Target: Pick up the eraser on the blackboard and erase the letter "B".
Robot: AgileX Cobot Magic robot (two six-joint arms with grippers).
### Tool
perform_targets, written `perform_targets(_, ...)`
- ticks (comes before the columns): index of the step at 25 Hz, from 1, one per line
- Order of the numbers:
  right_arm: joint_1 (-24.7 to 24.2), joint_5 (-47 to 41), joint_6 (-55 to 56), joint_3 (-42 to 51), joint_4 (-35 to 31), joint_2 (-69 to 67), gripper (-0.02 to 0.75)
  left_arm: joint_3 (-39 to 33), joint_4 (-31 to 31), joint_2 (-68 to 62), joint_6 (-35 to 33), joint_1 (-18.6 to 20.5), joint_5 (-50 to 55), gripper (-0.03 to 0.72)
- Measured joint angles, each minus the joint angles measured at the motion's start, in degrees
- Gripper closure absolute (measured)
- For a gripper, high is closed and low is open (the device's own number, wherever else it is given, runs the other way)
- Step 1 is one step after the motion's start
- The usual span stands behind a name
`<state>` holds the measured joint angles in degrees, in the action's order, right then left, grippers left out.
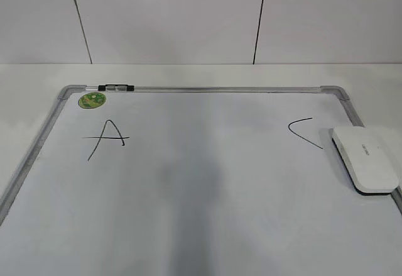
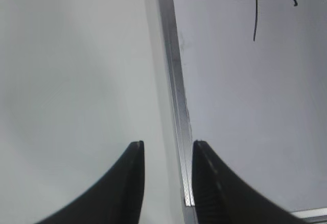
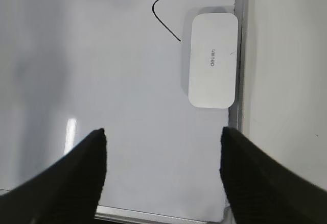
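One whiteboard [image 1: 207,194], a white board in a silver-grey frame, lies flat on a pale table [image 1: 25,93] and fills most of the exterior view. One white eraser [image 1: 365,158] rests on it at the right edge, its far side on the frame. Two black letters are visible: an "A" [image 1: 108,139] near the left and an angular "C" [image 1: 303,131] just beside the eraser. No "B" can be seen between them. One green round magnet [image 1: 92,100] and one marker [image 1: 116,88] sit at the top left corner.

Neither arm appears in the exterior view. Only the wrist views show them: the left gripper [image 2: 167,145], jaws slightly apart over the board's left frame, and the right gripper [image 3: 162,132], jaws spread wide and empty, near the eraser.
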<state>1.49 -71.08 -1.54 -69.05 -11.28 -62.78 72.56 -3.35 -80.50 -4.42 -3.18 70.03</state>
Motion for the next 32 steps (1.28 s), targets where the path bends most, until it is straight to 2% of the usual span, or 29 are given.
perform_targets(5,0.0,-0.62,0.0,5.9,0.54,10.54,0.204,-6.23,0.0,12.4,0.0,0.0,0.5,0.452)
perform_targets(17,0.0,-0.85,-0.21,27.59,4.4,37.41,0.205,-13.65,0.0,42.04,-0.04,0.0,1.85,0.452)
perform_targets(23,0.0,1.97,-3.25,32.0,4.58,45.67,0.205,-22.12,-0.46,58.42,-0.04,0.0,2.68,0.452)
perform_targets(32,0.0,2.79,-7.01,37.66,4.78,54.42,0.205,-34.96,-0.74,75.84,-0.13,0.0,2.86,0.452)
